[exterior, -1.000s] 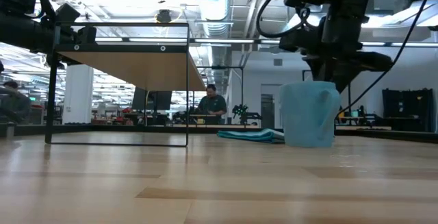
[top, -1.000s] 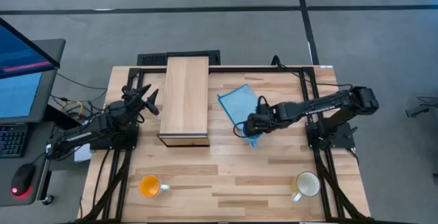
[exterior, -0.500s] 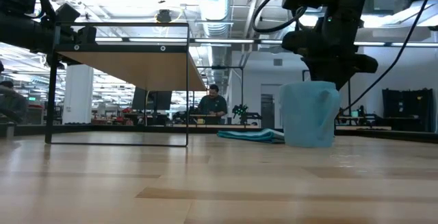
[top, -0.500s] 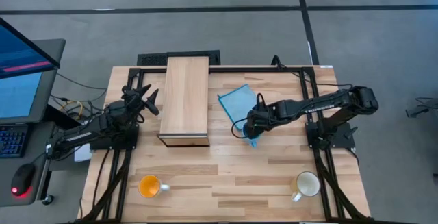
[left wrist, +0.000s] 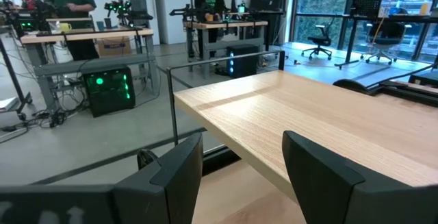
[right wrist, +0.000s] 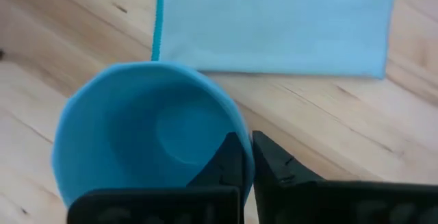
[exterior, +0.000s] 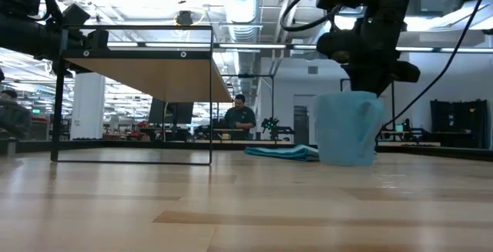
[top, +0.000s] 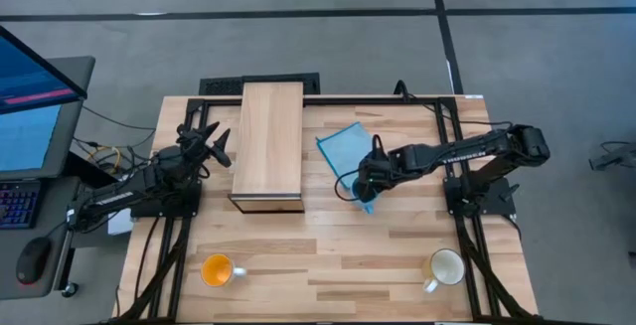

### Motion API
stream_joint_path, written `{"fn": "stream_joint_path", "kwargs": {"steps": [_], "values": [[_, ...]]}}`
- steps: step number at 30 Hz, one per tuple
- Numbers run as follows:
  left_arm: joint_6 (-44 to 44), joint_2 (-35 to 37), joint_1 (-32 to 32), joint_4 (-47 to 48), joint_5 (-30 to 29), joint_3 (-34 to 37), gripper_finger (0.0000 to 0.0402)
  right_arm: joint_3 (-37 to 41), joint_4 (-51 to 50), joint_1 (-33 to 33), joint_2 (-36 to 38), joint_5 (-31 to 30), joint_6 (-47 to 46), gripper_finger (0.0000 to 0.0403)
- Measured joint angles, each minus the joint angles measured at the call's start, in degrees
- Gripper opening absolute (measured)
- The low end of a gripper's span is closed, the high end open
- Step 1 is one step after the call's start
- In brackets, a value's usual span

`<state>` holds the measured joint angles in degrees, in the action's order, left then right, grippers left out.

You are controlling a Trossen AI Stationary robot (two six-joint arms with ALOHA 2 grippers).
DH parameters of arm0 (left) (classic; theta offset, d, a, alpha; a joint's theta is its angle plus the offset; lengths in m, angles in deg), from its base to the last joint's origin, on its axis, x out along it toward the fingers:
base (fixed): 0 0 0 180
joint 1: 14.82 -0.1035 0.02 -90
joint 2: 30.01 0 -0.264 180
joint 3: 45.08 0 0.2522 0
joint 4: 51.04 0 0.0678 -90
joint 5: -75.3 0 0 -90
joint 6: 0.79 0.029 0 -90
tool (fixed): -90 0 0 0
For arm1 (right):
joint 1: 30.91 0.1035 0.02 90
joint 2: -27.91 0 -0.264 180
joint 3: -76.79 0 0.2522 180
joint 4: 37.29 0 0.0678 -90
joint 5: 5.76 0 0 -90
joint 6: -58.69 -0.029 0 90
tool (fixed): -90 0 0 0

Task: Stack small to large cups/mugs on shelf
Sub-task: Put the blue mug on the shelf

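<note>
The small light-blue mug (right wrist: pixel 147 138) stands on the table beside the flat blue sheet (right wrist: pixel 274 25). It also shows in the low view (exterior: pixel 347 129) and the high view (top: pixel 353 192). My right gripper (right wrist: pixel 248 162) is over it from above, shut on its rim. The orange mug (top: pixel 217 269) stands at the near left. The cream-white mug (top: pixel 445 266) stands at the near right. The light-wood shelf (top: pixel 268 144) stands left of centre. My left gripper (left wrist: pixel 243 176) is open and empty, raised beside the shelf's left side (top: pixel 215 146). My right gripper pinches the light-blue mug's rim wall (right wrist: pixel 238 133) on the side toward the table's right, one finger (right wrist: pixel 229 162) inside the mug and one (right wrist: pixel 274 172) outside. The fingers point down from above. The mug stands upright, its base on the table in the low view.
The blue sheet (top: pixel 346 151) lies flat just behind the light-blue mug. The shelf's top (left wrist: pixel 321 114) is bare wood on a thin black frame (exterior: pixel 212 98). Bare tabletop (top: pixel 328 255) lies between the orange and cream-white mugs.
My right gripper has shifted a little toward the table's left, over the light-blue mug. The mug has stayed where it was.
</note>
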<state>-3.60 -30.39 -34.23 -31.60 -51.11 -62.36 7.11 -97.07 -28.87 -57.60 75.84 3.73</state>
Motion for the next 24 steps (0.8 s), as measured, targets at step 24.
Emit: {"fn": "stream_joint_path", "kwargs": {"steps": [24], "values": [[0.0, 0.0, 0.0, 0.0, 0.0, 0.0, 0.0195, -13.4, -0.7, -9.7, -0.1, 10.1, 32.5, 0.0021]]}}
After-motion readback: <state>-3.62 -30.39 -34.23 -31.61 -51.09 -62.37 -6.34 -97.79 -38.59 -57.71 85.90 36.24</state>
